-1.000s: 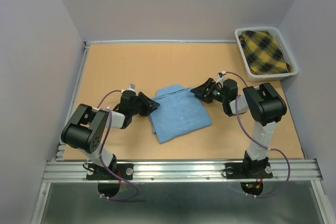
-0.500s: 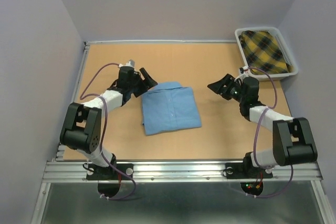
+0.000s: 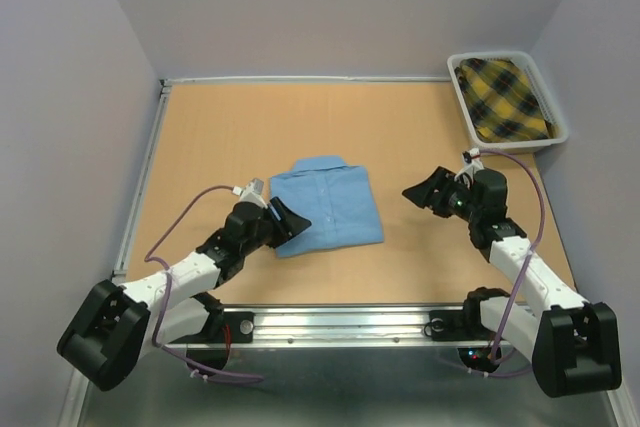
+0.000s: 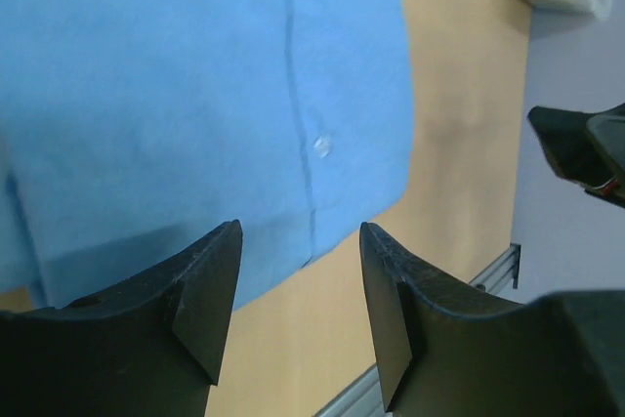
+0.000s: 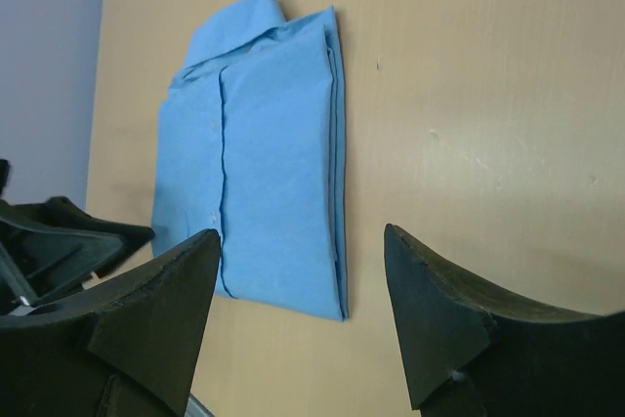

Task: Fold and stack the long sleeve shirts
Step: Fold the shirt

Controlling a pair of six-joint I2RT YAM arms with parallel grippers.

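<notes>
Light blue shirt [image 3: 330, 200] lies folded (collar farthest); left gripper [image 3: 292, 222] and right gripper [image 3: 418, 190] gape empty

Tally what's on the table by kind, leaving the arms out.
Light blue folded shirt: 1
Yellow plaid garment, lying in the bin: 1
White bin: 1
Total: 3

Plain light blue button-front shirt [image 3: 328, 201] sits folded in a tidy rectangle, middle of the surface [image 3: 250, 127], collar toward the far edge.
</notes>
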